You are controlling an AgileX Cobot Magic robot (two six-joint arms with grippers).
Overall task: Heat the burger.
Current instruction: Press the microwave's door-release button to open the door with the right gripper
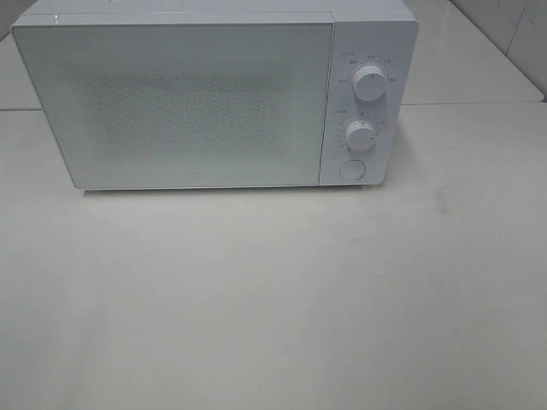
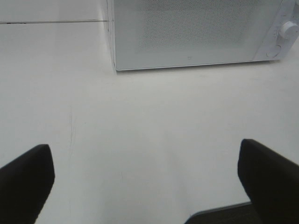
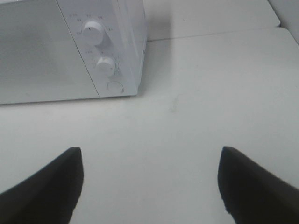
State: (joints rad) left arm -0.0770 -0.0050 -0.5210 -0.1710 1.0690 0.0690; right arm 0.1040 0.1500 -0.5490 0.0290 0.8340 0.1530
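On the white tabletop, which fills most of every view, a white microwave oven stands at the far side, facing the high camera. Its wide door is shut, and the dotted screen in the pale panel lets nothing inside be made out. To the right of the door runs a narrow control strip with an upper dial, a lower dial just beneath it and a round button at the bottom. A seam between tabletop panels runs behind the oven, and a faint grey scuff marks the surface in front of the oven's right corner. The left gripper hangs over bare tabletop in front of the door, its dark fingers spread wide with nothing between them. The right gripper hangs near the control strip's side, jaws likewise apart and holding nothing. The burger shows in no view, so its place cannot be told.
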